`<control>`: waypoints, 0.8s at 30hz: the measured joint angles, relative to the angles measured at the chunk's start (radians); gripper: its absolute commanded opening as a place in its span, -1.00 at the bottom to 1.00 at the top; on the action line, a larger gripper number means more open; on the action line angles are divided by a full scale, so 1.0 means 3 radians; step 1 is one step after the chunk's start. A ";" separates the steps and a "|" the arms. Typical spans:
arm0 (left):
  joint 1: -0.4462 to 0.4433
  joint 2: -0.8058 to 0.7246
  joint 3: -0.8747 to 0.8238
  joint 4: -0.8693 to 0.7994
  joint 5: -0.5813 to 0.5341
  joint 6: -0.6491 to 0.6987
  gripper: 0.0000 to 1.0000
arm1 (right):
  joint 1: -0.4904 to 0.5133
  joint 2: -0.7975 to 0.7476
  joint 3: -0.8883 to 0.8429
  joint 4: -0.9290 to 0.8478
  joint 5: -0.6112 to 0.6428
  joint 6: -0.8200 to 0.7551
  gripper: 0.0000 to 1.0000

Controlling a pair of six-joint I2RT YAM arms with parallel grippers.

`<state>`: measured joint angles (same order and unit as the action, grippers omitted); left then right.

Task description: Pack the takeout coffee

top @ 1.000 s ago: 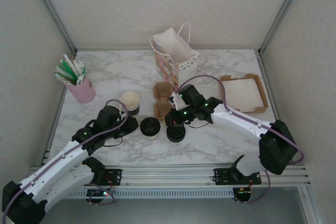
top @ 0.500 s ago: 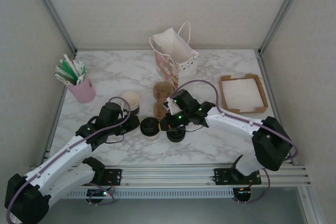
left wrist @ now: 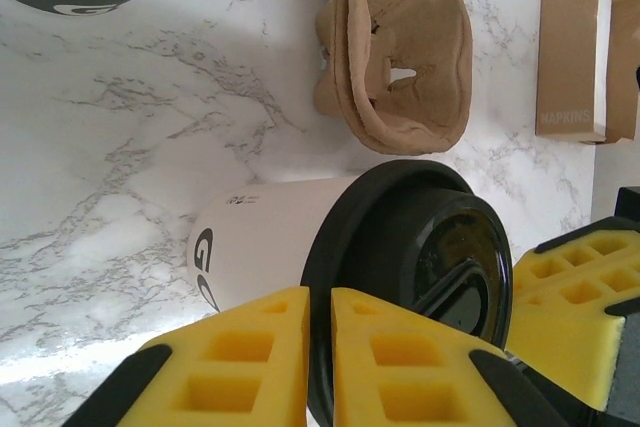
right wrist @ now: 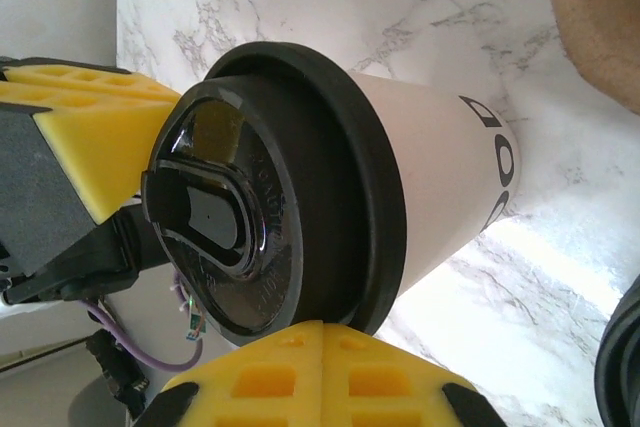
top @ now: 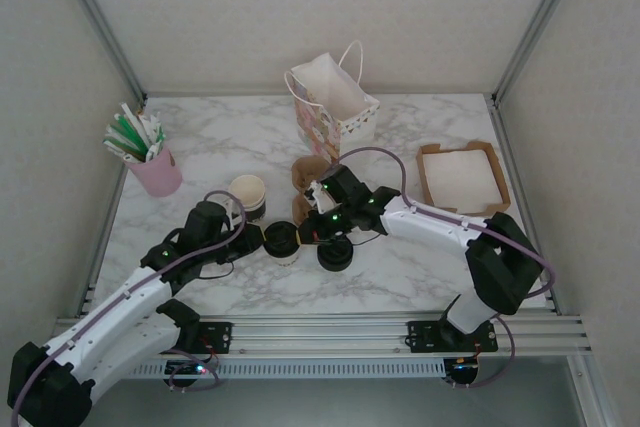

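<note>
While both hands sit closed beside the small cream-and-black paper cup with a round black plastic lid [top: 284, 243], we judge the step in hand to be pressing its lid down.

- Cup: upright on the white marbled surface [top: 430, 272], between the two hands.
- Left hand [left wrist: 320, 309]: yellow pads almost together with a thin slit, nothing between them, close by the lid rim.
- Right hand [right wrist: 322, 333]: pads pressed together and empty. Whether the lid rim touches them or is just beside them we cannot tell.

Our advice for gripping it afterwards:
- Spread one hand wide before closing.
- Clamp on the paper wall under the lid, not on the lid itself.
- Squeeze lightly and keep the cup level.
- Steer clear of the loose round black lid [top: 335, 255] just beside it.
- The brown moulded-pulp carrier [top: 311, 175] and the white-and-pink paper bag [top: 335, 112] behind are the likely destinations.
</note>
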<state>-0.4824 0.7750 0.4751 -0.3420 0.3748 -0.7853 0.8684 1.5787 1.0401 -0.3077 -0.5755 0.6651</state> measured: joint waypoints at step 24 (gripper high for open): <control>0.0005 -0.0202 0.0046 -0.0261 -0.0103 -0.0025 -0.41 | 0.0003 -0.0027 0.0140 -0.0239 0.0132 -0.0136 -0.72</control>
<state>-0.4808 0.7143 0.4889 -0.4202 0.3439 -0.7929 0.8692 1.5707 1.0821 -0.3794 -0.5358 0.6243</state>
